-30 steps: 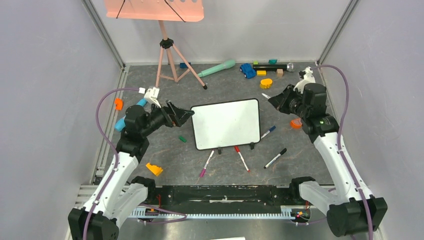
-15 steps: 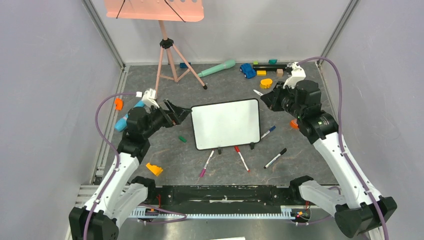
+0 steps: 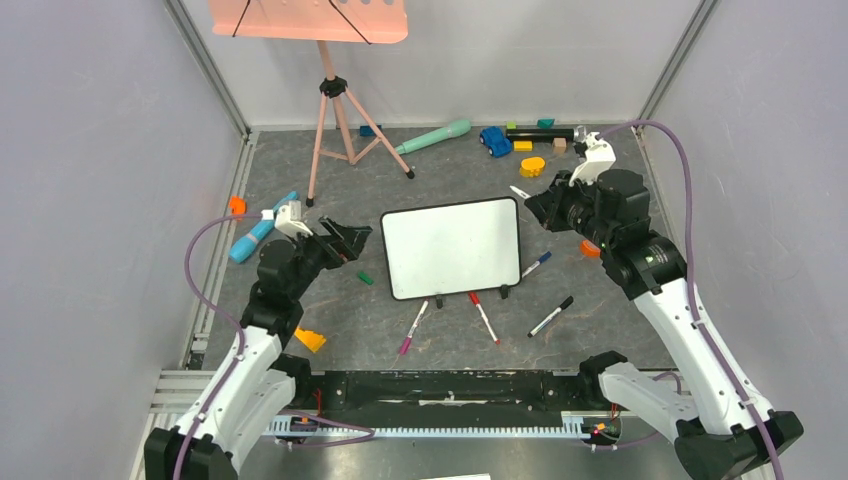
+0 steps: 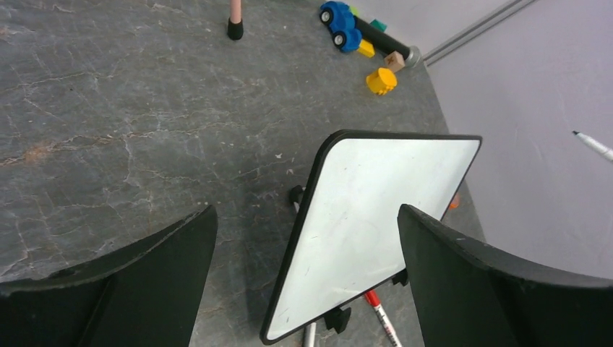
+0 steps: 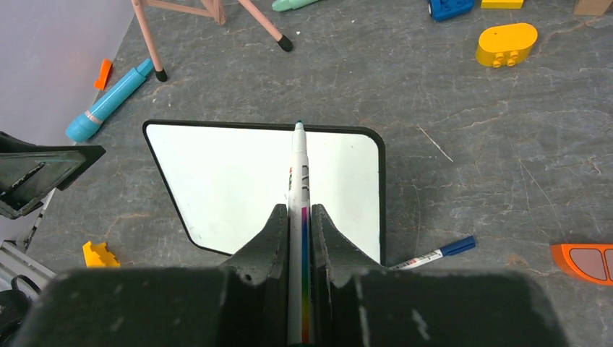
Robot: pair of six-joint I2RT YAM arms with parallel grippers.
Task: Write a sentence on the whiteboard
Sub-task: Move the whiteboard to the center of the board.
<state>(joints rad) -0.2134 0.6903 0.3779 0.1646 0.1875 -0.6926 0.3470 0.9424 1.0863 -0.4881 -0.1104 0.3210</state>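
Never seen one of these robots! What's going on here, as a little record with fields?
Board: small glossy white whiteboard with dark rim, on the grey stone-look table, blank
Pen: white marker with rainbow stripe, held in the air, not touching the board
Right jaws: shut on the marker
Left jaws: open, empty, left of the board
Spare pens: pink marker, red marker, black marker, blue marker, loose by the board

We have two arms of glossy white shells (image 3: 232, 372) and black joints (image 3: 272, 270), each trailed by a looping lilac cable (image 3: 687, 200). A white camera mount (image 3: 597, 155) tops each wrist. Our left pincer (image 3: 347, 238) and right pincer (image 3: 537, 205) carry matte black wedge-shaped fingers (image 4: 144, 267).
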